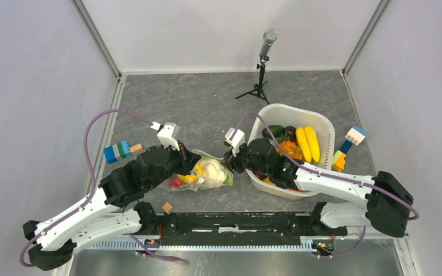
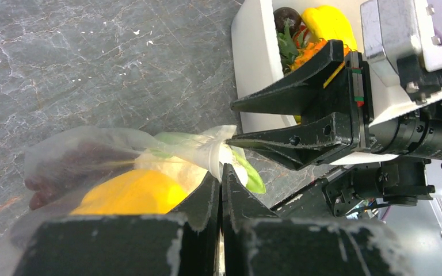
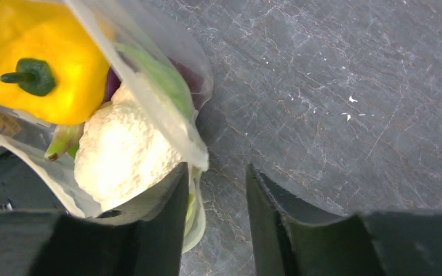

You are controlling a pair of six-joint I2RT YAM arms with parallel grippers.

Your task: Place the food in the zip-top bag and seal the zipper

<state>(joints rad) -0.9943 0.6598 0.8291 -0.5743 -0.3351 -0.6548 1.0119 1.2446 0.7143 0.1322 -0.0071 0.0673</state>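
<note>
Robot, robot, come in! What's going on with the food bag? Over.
Left gripper shut on zip-top bag edge. Right gripper open beside its mouth. Cauliflower, yellow pepper inside; mouth unsealed. Bananas in white basket.

Bare table (image 1: 195, 103) lies open behind the bag (image 1: 207, 172), as far as the microphone stand (image 1: 260, 86) at the back. The bag itself is hemmed in. The left gripper (image 2: 221, 184) is pinched onto one side and the right gripper (image 3: 217, 184) is spread at the other. The basket (image 1: 292, 107) sits just beyond, with the right arm across its near rim. Toy blocks (image 1: 119, 151) stand by the left wall, and more blocks (image 1: 348, 144) fill the gap between the basket and the right wall. A small wooden cube (image 1: 167, 207) sits in the narrow strip before the front rail (image 1: 236, 221).
</note>
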